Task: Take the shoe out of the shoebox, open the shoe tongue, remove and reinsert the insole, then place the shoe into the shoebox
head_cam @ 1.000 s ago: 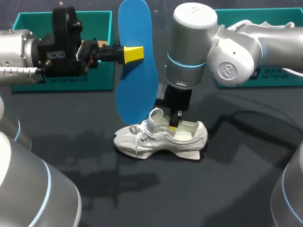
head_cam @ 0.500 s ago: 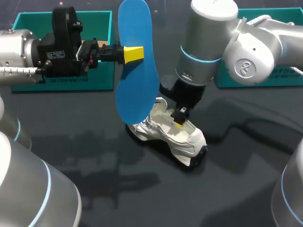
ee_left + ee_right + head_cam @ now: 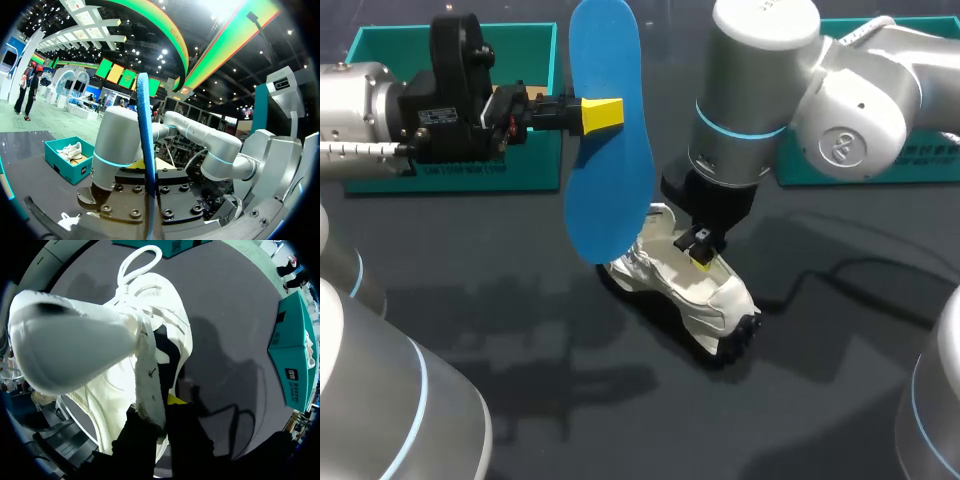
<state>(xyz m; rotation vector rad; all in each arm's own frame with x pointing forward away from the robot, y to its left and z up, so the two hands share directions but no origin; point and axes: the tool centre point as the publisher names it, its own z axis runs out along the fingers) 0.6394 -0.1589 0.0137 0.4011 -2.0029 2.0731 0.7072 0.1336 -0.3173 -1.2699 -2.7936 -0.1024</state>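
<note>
White print on the teal shoebox (image 3: pixel 535 165) — seemingly illegible.

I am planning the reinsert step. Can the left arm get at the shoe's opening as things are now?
Probably not cleanly. The right gripper is shut on the shoe at its collar, one finger inside the opening, with its wrist above. The left gripper holds the insole upright beside it.

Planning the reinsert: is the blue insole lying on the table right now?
No, the left claw holds the insole upright in the air, near the shoe.
</note>
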